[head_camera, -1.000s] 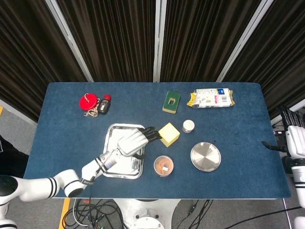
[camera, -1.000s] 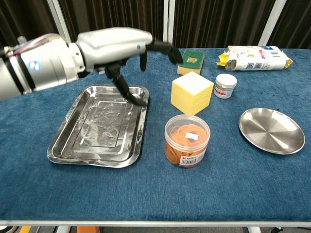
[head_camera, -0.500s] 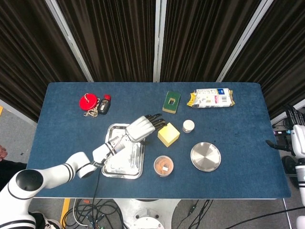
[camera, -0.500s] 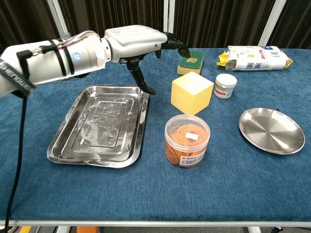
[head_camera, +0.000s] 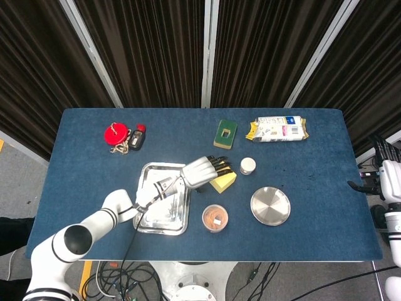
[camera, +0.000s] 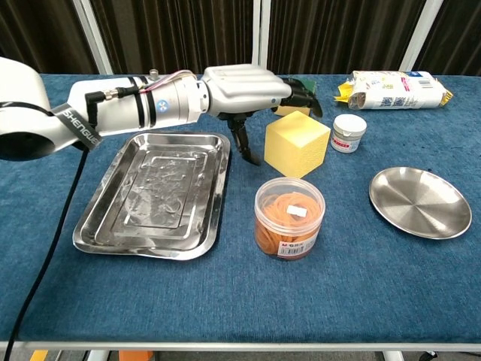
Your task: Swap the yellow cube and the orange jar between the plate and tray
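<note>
We have the left hand (camera: 248, 86) stretched out over the yellow cube (camera: 297, 144), palm down, its dark fingers (camera: 303, 92) spread above the cube's top and far edge while the thumb hangs down just beside the cube's left face; from the chest view we cannot tell whether anything actually touches the block, and nothing is gripped, the fingers apart. The cube sits on the blue table (camera: 361, 263), between the steel tray (camera: 154, 194) on its left and the round plate (camera: 419, 201) off to its right, on neither of them. Just in front of the cube stands the orange jar (camera: 289, 218), upright with its lid on, also on bare cloth beside the tray's near right corner. In the head view we catch the right hand (head_camera: 390, 174) parked off the table's right edge, too small for us to read its fingers. Behind the cube we see a small white jar (camera: 349, 132), a green sponge (head_camera: 225, 134), a snack packet (camera: 392, 88), and far left a red keyring (head_camera: 123, 136).
</note>
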Motion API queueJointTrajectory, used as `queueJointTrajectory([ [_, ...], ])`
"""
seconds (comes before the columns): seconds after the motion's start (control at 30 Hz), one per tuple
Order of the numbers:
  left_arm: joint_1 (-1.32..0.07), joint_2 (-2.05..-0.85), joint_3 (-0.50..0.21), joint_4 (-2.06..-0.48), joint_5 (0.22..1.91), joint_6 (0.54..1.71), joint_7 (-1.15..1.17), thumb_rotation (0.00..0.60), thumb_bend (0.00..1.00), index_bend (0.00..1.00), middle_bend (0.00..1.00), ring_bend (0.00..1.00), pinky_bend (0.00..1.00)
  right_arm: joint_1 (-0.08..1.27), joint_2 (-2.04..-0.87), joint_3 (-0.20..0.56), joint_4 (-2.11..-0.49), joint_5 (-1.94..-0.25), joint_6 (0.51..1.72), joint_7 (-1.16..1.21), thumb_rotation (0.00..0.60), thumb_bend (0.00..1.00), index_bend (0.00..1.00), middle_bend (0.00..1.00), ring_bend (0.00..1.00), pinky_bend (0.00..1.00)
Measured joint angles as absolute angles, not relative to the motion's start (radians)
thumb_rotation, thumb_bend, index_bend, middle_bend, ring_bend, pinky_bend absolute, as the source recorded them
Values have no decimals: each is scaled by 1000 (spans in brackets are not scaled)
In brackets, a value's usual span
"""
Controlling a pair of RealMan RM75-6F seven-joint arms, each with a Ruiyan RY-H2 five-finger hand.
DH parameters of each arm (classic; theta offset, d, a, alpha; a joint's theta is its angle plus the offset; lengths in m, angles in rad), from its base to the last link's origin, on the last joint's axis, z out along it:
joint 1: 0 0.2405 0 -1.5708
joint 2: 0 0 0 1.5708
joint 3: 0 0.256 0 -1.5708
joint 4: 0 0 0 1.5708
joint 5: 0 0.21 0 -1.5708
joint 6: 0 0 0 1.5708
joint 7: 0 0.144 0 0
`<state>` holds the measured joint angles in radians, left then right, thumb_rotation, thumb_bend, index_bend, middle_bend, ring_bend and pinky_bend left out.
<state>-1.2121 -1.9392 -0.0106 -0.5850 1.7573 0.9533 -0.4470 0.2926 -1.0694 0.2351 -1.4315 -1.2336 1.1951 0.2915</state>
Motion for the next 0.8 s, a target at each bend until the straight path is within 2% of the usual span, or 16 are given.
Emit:
queueJointTrajectory([
  [0.23, -1249, -1988, 16, -480, 1772, 978, -523, 600, 90, 122, 62, 31, 282, 293, -1077, 238, -1424, -1228, 1190, 289, 600, 0, 0, 0, 0, 0],
  [0.53, -1282, -2036, 81, -389, 1790, 908, -587, 600, 94, 127, 102, 16, 281, 296, -1086, 239, -1418, -1222, 1184, 283, 600, 0, 0, 0, 0, 0],
  [0.63, -1284, -2048, 88, -365, 1787, 902, -600, 600, 131, 158, 171, 16, 281, 295, -1086, 240, -1416, -1220, 1182, 284, 600, 0, 0, 0, 0, 0],
  [0.8, -1277, -2060, 88, -346, 1777, 938, -599, 600, 218, 266, 356, 45, 292, 294, -1090, 239, -1412, -1221, 1180, 285, 600, 0, 0, 0, 0, 0],
])
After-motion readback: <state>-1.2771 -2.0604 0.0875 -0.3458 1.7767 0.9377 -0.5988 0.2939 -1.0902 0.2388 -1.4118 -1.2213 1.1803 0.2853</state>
